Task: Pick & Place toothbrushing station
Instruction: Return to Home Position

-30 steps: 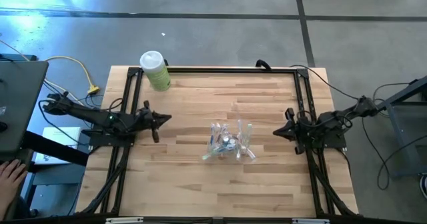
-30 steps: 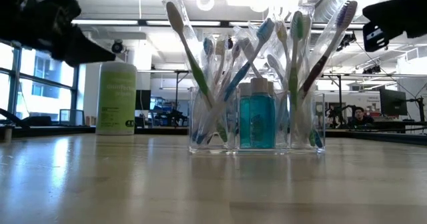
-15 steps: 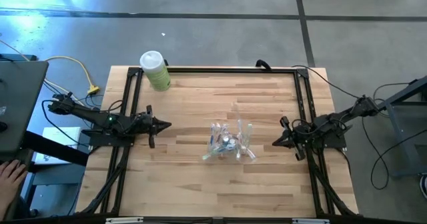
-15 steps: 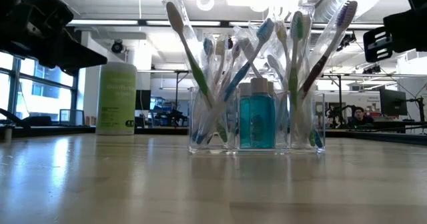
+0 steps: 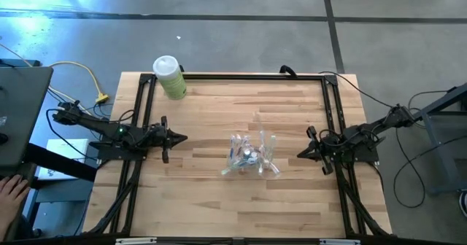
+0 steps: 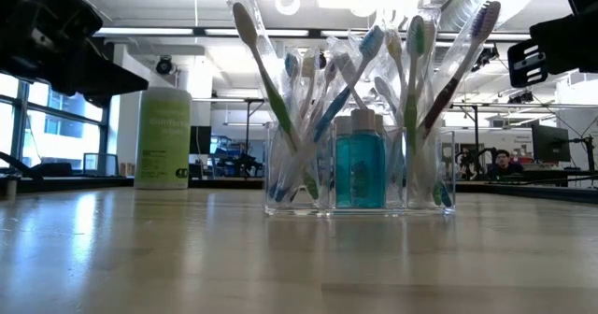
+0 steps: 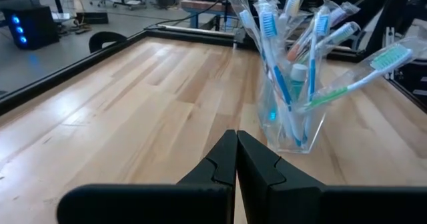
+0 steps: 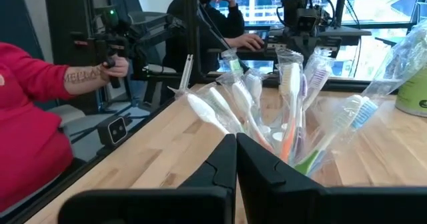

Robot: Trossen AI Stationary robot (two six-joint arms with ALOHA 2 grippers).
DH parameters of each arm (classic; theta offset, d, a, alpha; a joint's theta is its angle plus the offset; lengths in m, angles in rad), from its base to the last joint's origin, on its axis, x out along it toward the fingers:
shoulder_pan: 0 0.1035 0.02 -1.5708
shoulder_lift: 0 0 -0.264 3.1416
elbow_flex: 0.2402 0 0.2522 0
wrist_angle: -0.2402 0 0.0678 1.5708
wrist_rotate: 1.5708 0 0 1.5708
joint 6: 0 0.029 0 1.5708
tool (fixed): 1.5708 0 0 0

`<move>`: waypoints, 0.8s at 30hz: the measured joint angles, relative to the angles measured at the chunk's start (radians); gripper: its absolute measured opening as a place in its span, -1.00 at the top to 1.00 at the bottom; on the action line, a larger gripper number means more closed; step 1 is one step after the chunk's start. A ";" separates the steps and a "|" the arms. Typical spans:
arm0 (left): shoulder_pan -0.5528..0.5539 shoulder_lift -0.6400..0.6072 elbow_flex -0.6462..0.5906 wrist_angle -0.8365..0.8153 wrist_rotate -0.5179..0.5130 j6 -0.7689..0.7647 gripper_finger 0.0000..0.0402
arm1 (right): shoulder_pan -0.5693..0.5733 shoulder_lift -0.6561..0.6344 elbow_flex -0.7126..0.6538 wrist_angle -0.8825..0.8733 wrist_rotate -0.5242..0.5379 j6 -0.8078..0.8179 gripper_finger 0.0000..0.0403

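With the toothbrushes (image 7: pixel 269 27) standing in the transparent organizer (image 5: pixel 252 157) at mid-desk (image 5: pixel 211 208), this looks like the home-return step, needing only a settle to rest: left arm (image 5: pixel 135 135) and right arm (image 5: pixel 344 144) lie low at the desk's left and right edges, jaws closed, empty, pointing inward.

Main obstacle: transparent organizer (image 5: pixel 252 160), toothbrushes (image 6: pixel 269 82) splayed above it. Bare tabletop (image 5: pixel 219 201) all round it, out to left gripper (image 5: pixel 177 137) and right gripper (image 5: pixel 300 155). Green canister (image 5: pixel 170 78) well apart, on its left-gripper side.
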 joint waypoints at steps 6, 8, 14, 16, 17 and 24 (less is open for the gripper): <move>0.000 0.000 -0.001 0.001 0.000 0.009 0.99 | 0.000 0.000 0.000 -0.002 0.000 0.001 0.99; 0.000 0.000 -0.001 0.001 0.000 0.010 0.99 | 0.000 0.000 0.000 -0.002 0.000 0.000 0.99; 0.000 0.000 -0.001 0.001 -0.001 0.010 0.99 | 0.000 0.000 -0.001 -0.003 0.000 0.001 0.99; 0.000 0.000 -0.001 0.002 -0.001 0.010 0.99 | 0.000 0.000 -0.001 -0.003 0.001 0.001 0.99; 0.000 0.000 -0.001 0.002 -0.001 0.010 0.99 | 0.000 0.000 -0.001 -0.003 0.001 0.001 0.99; 0.000 0.000 -0.001 0.002 -0.001 0.010 0.99 | 0.000 0.000 -0.002 -0.004 0.001 0.001 0.99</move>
